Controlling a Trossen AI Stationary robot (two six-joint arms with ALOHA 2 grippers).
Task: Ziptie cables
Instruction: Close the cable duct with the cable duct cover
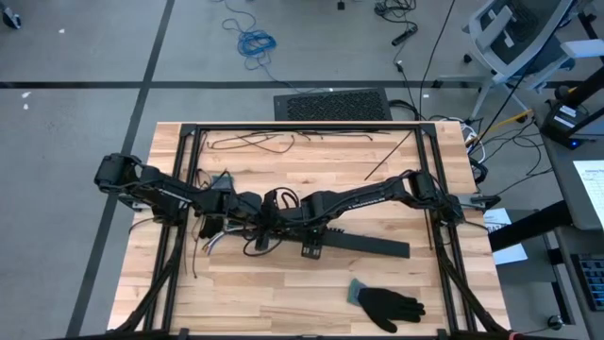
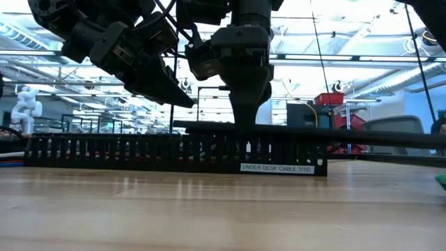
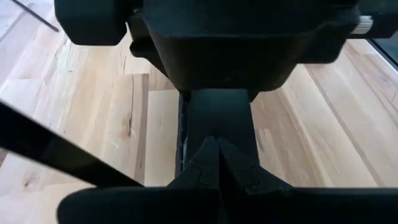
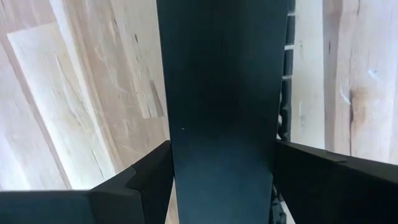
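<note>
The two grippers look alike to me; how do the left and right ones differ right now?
The left gripper has its fingers pressed together, tips meeting; the right gripper has its fingers spread wide.

Nothing sits between the left gripper's fingers, while the right gripper's fingers straddle the flat lid of the black slotted strip.

From above, the left gripper sits left of centre by the cables; the right gripper is further right, over the strip.

Both are dark, two-fingered, and low over the wooden table.

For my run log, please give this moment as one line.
left pincer: shut, over strip | right pincer: gripping flat lid of black slotted strip | cables: lying in strip | glove: untouched
</note>
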